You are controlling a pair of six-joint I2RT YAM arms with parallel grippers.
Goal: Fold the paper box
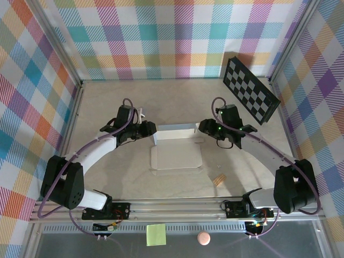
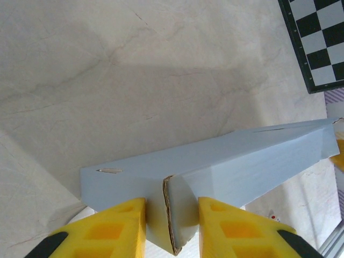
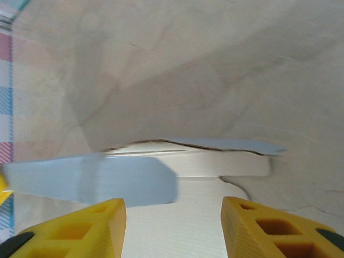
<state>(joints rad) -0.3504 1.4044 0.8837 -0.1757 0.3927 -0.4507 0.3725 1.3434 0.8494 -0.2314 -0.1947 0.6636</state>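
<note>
The paper box point(image 1: 176, 150) lies mid-table, a pale grey-white sheet with its far wall folded upright point(image 1: 174, 133). My left gripper point(image 1: 152, 131) is at the wall's left end, shut on the paper box's folded corner flap point(image 2: 172, 215); yellow fingers point(image 2: 121, 228) press it from both sides. My right gripper point(image 1: 205, 129) stands open at the wall's right end. In the right wrist view its yellow fingers point(image 3: 91, 231) spread wide over the paper box's flat panel point(image 3: 177, 215), with a grey flap point(image 3: 102, 180) and the raised wall point(image 3: 215, 164) ahead of them.
A black-and-white checkerboard panel point(image 1: 250, 88) leans at the back right. A small tan piece point(image 1: 219, 180) lies right of the sheet. On the front rail sit a yellow-green sticky note point(image 1: 156, 234) and a pink round thing point(image 1: 203, 238). Plaid walls enclose the table.
</note>
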